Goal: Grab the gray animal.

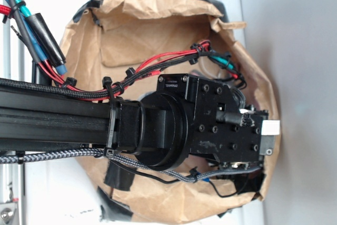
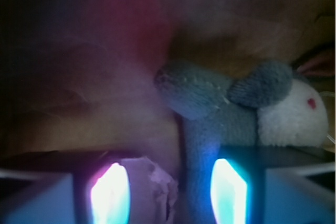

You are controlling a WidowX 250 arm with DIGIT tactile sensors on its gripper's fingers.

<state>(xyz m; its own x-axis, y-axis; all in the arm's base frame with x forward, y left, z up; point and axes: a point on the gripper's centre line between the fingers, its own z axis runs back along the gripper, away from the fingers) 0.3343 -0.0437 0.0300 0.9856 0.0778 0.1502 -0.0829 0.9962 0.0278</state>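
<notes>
Since my wrist cam is jammed right down inside the paper bag [image 1: 158,25], here's what I've got; the gripper [image 2: 170,192] is spread wide, two glowing fingers [image 2: 229,190] at the bottom of the frame with nothing pinched between them. The gray animal [image 2: 220,103] lies just ahead and off to the right in that view, body stretched sideways across the frame, head at the right end; one gray limb runs down into the gap, close to the right-side finger. Looks soft: knitted gray body, white fuzzy muzzle, red nose, pink-lined ear. From the outside cam the toy's hidden under the arm.
</notes>
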